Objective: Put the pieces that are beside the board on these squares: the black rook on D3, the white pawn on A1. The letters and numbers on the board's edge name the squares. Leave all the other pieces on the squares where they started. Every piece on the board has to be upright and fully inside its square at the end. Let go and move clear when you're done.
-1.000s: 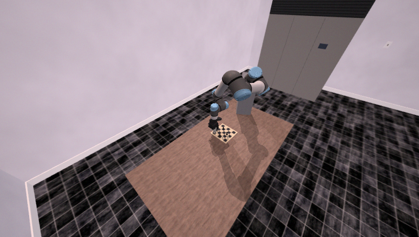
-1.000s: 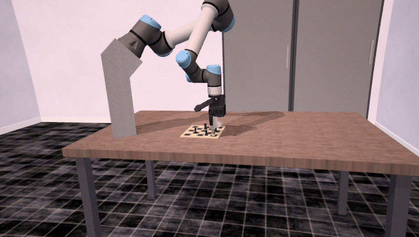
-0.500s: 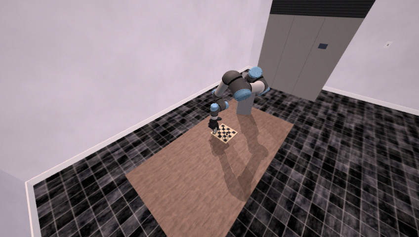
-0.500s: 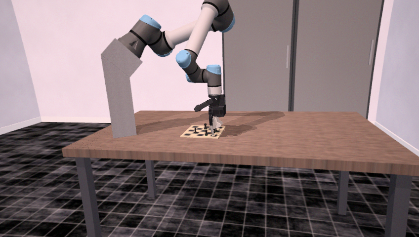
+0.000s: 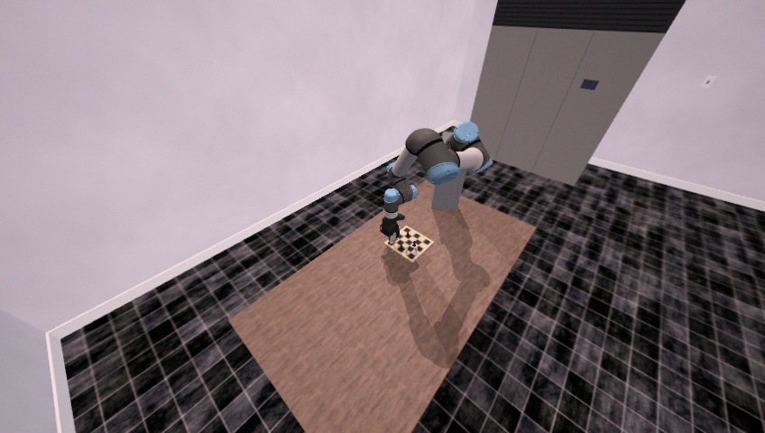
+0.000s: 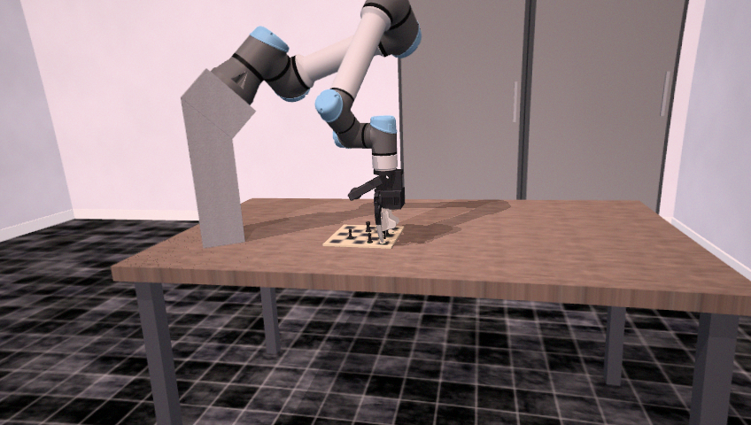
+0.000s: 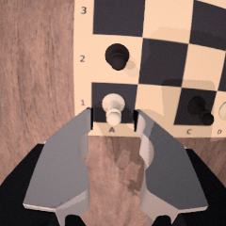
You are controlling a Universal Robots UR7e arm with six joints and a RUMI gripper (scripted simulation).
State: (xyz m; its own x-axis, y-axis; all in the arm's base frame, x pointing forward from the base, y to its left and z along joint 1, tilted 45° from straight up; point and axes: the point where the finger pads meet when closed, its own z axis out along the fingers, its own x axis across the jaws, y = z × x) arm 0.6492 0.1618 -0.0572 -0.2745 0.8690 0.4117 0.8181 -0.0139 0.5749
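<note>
In the wrist view the white pawn (image 7: 113, 105) stands upright on the dark square A1 at the corner of the chessboard (image 7: 83, 47) (image 5: 400, 250) (image 6: 331, 243). My gripper (image 7: 113, 110) (image 5: 392, 238) (image 6: 380, 237) is low over that corner and open. One finger is on each side of the pawn, with a small gap on both sides. A black piece (image 7: 117, 56) stands on A2 and another black piece (image 7: 200, 108) on C1. A white piece (image 7: 222, 112) shows at the frame edge on D1. I cannot make out the black rook among the small dark pieces on the board.
The board lies on a wooden table (image 6: 474, 263) (image 5: 348, 332), near the arm's grey pedestal (image 6: 211, 158). Several dark pieces (image 6: 367, 226) stand on the board beside the gripper. Grey cabinet doors (image 6: 579, 104) are behind the table.
</note>
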